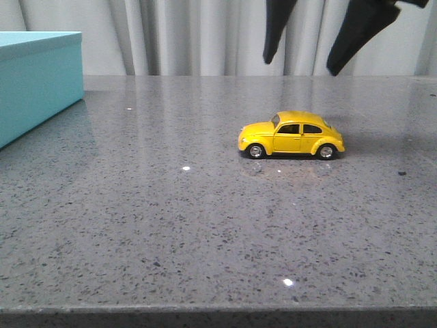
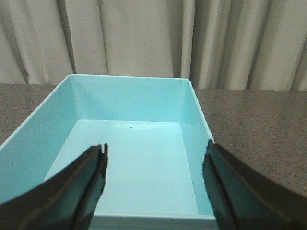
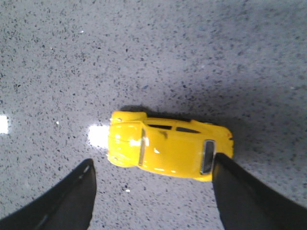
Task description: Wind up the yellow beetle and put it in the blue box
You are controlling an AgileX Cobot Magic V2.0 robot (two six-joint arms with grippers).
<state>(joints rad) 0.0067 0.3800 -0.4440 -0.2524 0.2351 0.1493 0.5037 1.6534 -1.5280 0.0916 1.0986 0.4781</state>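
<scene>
The yellow beetle stands on its wheels on the grey speckled table, right of centre, nose pointing left. It also shows from above in the right wrist view. My right gripper hangs open well above the car, its dark fingers spread wide and empty. The blue box stands at the far left of the table. In the left wrist view its open, empty inside lies below my left gripper, which is open and empty.
Pale curtains hang behind the table. The table's front edge runs along the bottom of the front view.
</scene>
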